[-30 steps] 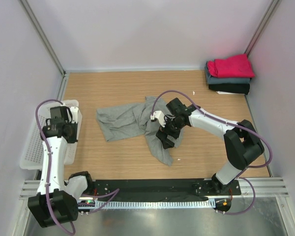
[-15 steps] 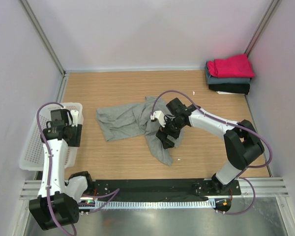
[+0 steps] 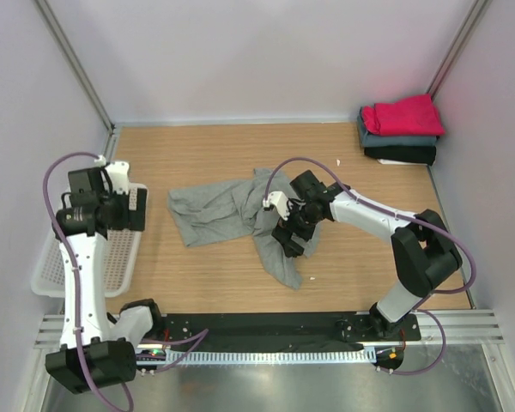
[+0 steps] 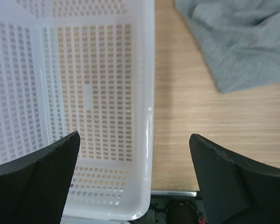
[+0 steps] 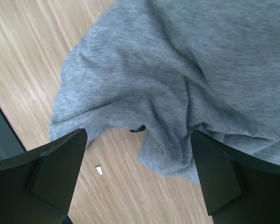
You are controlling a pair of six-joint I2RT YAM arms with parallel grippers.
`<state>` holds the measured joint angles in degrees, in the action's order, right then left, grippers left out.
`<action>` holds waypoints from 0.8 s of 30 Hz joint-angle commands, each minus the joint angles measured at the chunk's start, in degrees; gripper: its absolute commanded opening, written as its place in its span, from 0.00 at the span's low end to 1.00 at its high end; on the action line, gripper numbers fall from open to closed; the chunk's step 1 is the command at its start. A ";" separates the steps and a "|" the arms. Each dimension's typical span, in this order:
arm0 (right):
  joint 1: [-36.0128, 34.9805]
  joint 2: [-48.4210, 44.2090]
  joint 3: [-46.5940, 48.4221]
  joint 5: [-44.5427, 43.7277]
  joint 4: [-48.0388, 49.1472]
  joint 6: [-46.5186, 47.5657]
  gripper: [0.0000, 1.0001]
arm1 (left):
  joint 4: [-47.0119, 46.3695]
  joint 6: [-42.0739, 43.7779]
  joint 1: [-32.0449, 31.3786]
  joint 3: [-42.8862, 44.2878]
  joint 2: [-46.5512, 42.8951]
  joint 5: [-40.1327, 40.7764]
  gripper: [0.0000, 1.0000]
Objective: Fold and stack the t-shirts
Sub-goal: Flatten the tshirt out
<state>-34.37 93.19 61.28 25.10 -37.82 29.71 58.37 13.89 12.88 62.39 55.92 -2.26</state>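
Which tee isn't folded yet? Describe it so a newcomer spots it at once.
Start at the wooden table: near its middle, well right of the white mesh basket at the left edge, lies the grey t-shirt. It is the only tee spread out and crumpled, while the magenta, blue and black ones sit as a folded stack in the far right corner.

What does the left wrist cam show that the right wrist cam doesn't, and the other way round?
Only the left wrist: the white basket, with the left gripper open above its rim. Only the right wrist: the right gripper open over a crumpled edge of the grey shirt, plus a small white scrap on the wood. Both: the grey shirt, just a corner of it in the left view, and the wooden table.
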 commanded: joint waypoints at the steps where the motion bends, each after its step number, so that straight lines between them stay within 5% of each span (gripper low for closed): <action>1: 0.00 -3.71 0.16 -4.35 4.33 -2.72 1.00 | -1.24 -2.45 -0.31 8.87 3.48 -10.38 1.00; 6: 0.97 -6.26 -1.16 -12.79 11.28 -7.21 1.00 | 0.70 -7.11 -7.59 17.76 13.84 -14.17 0.97; 13: 1.50 -3.55 -2.13 -13.06 9.62 -5.64 1.00 | -10.80 -11.33 -11.21 10.65 15.09 -13.03 0.93; 24: 1.50 7.00 3.49 -10.17 2.85 -4.40 1.00 | -12.49 -11.61 -11.74 8.45 13.34 -14.26 0.92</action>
<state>-32.77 98.15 60.95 13.39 -32.82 25.10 48.84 2.94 1.23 71.59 71.46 -15.20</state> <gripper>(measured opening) 0.996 0.916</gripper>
